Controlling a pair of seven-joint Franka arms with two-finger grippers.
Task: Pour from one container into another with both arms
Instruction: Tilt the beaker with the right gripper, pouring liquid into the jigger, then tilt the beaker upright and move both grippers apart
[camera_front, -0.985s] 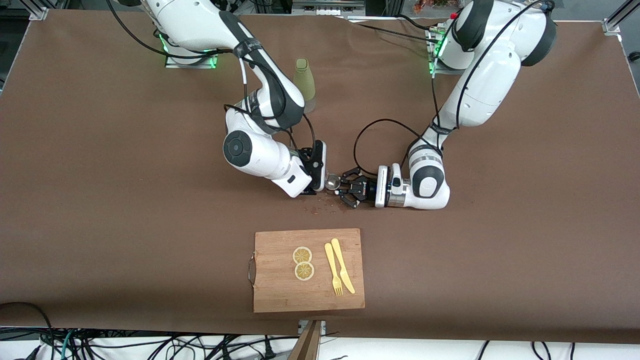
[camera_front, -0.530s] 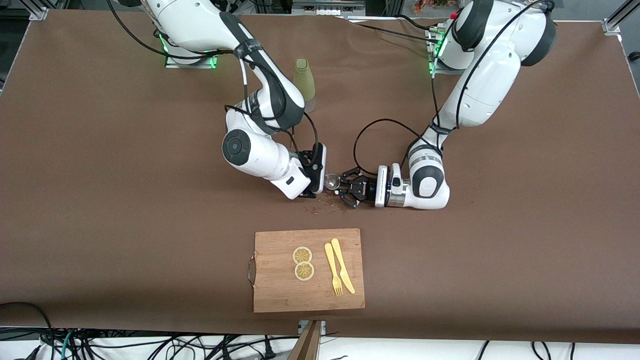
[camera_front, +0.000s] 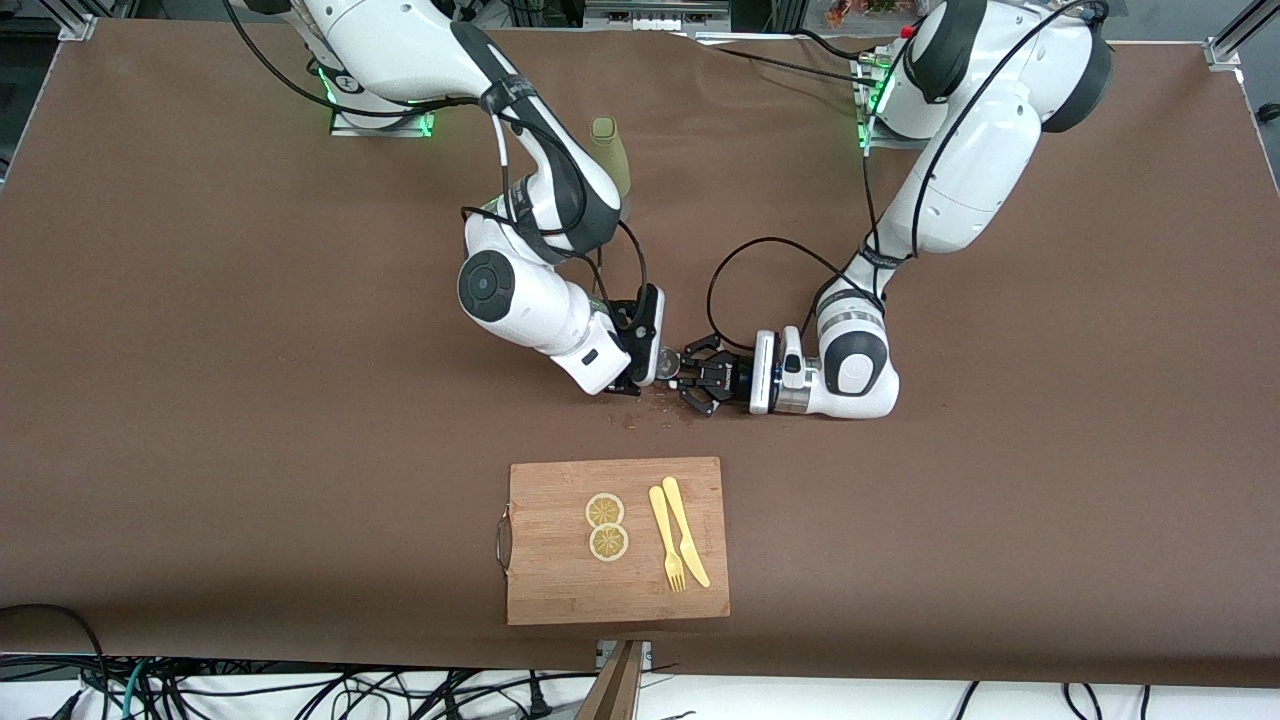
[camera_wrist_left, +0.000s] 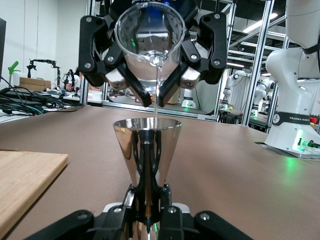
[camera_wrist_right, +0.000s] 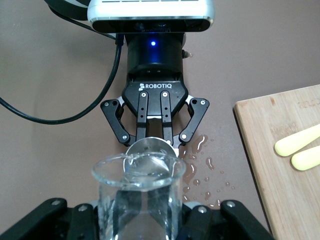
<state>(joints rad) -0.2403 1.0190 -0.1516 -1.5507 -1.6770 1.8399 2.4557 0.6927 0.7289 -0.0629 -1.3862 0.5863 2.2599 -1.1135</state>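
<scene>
I am mid-pour: my right gripper clasps a tilted clear glass beaker, streaming water into the steel cone-shaped jigger clamped in my left gripper mid-table. Next I should tip back gently.

I count two robot arms, one glass beaker, one metal jigger, one green bottle, one cutting board, two lemon slices, one fork, one knife.
</scene>
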